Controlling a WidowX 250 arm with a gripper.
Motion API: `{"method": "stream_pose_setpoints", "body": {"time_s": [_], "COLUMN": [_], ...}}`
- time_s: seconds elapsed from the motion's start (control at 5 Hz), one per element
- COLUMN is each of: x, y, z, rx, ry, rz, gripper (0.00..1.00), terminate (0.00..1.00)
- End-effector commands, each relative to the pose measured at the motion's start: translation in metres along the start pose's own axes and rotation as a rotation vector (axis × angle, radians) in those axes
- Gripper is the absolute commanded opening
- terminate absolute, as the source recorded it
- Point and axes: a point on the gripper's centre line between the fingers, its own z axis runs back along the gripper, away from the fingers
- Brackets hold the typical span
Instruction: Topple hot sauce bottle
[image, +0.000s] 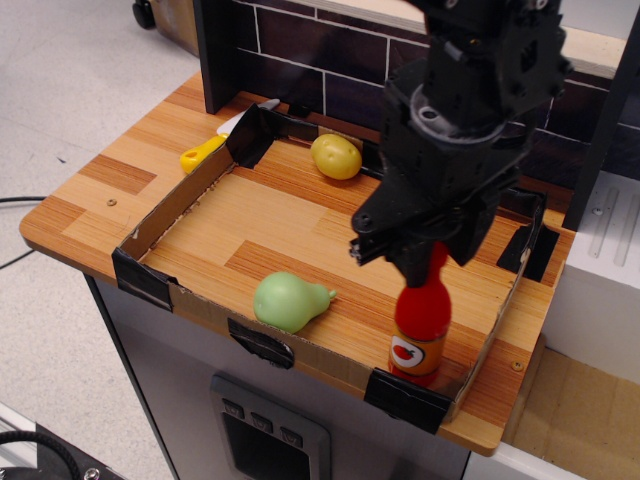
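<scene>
Hot sauce bottle (420, 335), small, glossy red plastic with an orange label and a red tomato-like mark, stands upright at the 5 o'clock corner of the shallow cardboard-walled tray (160, 215); its base sits just inside the near wall, beside the black tape patch (405, 400) at that corner; the cap and part of the narrow neck are hidden behind the big black robot gripper (425, 268), which hangs directly over the top of the bottle and overlaps it from 12 o'clock; whether the fingers are clenched on the neck, merely touching it or spread apart, I cannot tell, since the dark fingers merge with the body from this angle; the bottle shows no tilt; at 7 o'clock from the gripper, a pale green plastic pear (288, 300) lies on its side near the front wall, well apart from the bottle; at 11 o'clock, a round yellow potato-like toy (336, 156) rests by the far wall; outside the tray, at 10 o'clock on the wooden striped counter (90, 190), a yellow-handled utensil (203, 155) pokes out beside the tray's taped corner.
</scene>
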Motion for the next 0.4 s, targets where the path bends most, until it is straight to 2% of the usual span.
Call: {"method": "stream_pose_setpoints", "body": {"time_s": [0.0, 0.2], "x": [0.010, 0.023], "y": [-0.010, -0.010], "z": [0.008, 0.008], "rx": [0.006, 0.002], "ry": [0.054, 0.162], "rz": [0.041, 0.083], "gripper": [0.00, 0.00], "terminate": [0.00, 0.00]}}
